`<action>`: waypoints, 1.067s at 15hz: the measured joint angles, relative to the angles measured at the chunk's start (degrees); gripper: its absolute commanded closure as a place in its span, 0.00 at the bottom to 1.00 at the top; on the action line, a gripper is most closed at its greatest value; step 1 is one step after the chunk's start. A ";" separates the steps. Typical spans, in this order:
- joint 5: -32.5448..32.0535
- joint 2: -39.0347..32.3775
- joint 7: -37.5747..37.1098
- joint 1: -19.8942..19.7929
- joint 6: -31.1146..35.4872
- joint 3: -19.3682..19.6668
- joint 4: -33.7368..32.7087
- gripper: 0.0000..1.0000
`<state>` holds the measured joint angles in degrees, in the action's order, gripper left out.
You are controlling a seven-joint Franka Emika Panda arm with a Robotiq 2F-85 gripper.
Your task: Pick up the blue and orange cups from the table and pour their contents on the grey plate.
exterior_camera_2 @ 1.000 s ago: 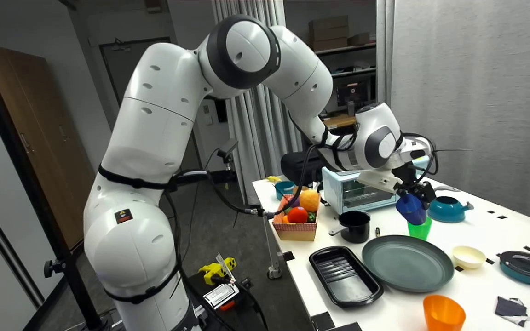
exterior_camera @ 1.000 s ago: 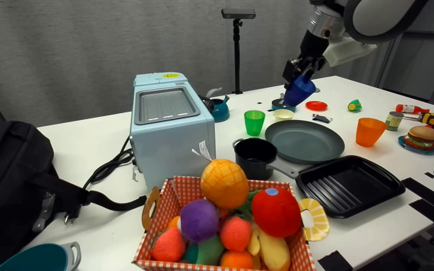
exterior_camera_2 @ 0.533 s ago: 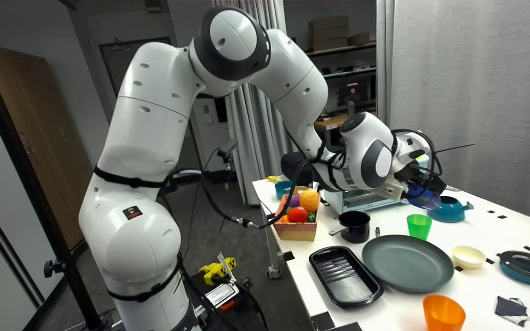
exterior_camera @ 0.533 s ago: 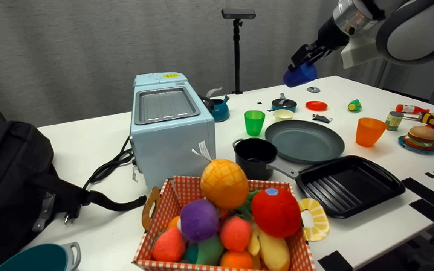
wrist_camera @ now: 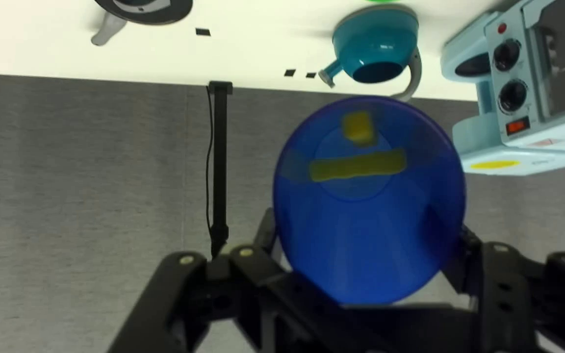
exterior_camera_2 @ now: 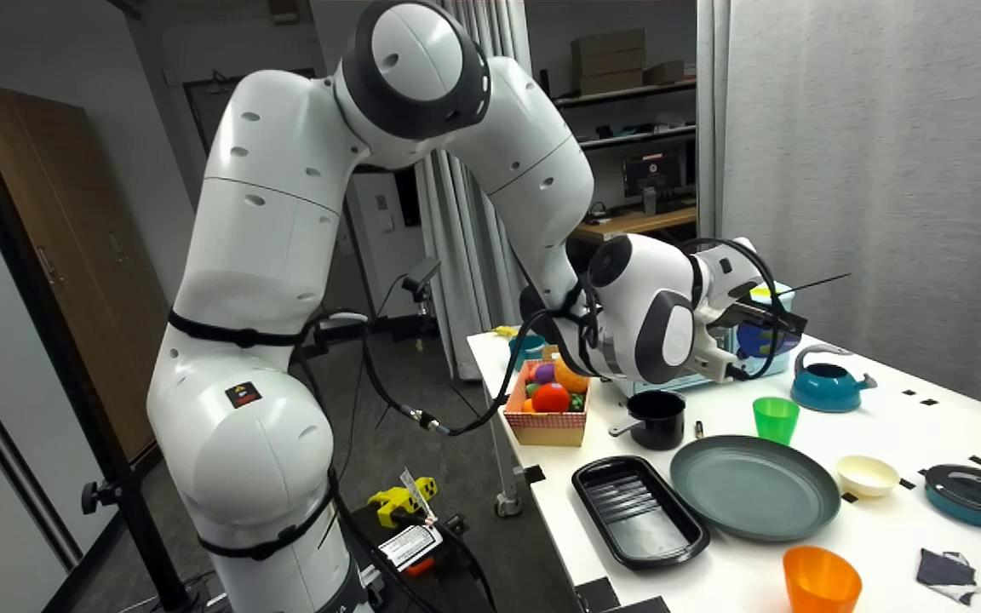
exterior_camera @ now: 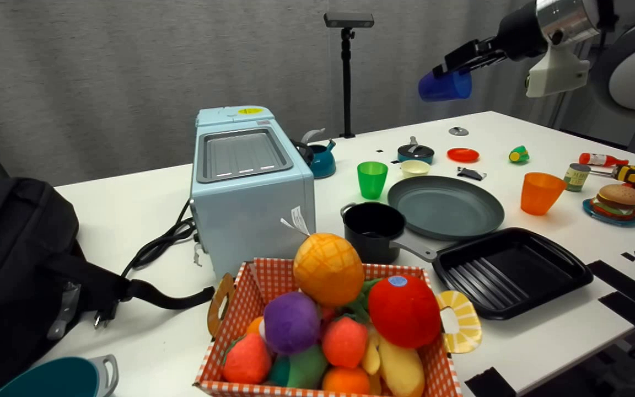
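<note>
Above the white flat-topped table (exterior_camera: 130,204), the black gripper (wrist_camera: 368,234), clamped on the dark-blue plastic tumbler (exterior_camera: 445,86), had tipped it nearly level, small yellow bits (wrist_camera: 358,165) inside, pour apparently pending.

In exterior view: brown cabinet (exterior_camera_2: 107,230) left, dark floor (exterior_camera_2: 516,570), far shelves (exterior_camera_2: 669,133) holding boxes (exterior_camera_2: 608,55), wooden desk (exterior_camera_2: 648,223) below, grey curtain (exterior_camera_2: 874,170) right.

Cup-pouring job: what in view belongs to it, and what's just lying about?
Belongs to the job:
gripper, holding the blue cup
yellow pieces inside that cup
orange cup, standing on the white table
grey plate

Just lying about:
green cup
black tray
black pot
fruit basket
toaster oven
kettle
backpack
</note>
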<state>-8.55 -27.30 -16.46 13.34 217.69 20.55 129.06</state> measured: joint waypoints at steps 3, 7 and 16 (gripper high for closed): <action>1.74 1.99 3.81 -6.40 6.79 -8.07 2.15 0.50; 1.44 2.79 5.00 -11.86 13.70 -13.88 3.13 0.50; -1.41 2.76 5.00 -16.76 24.42 -16.97 1.94 0.50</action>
<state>-9.96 -24.54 -11.46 -3.42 242.11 3.58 131.00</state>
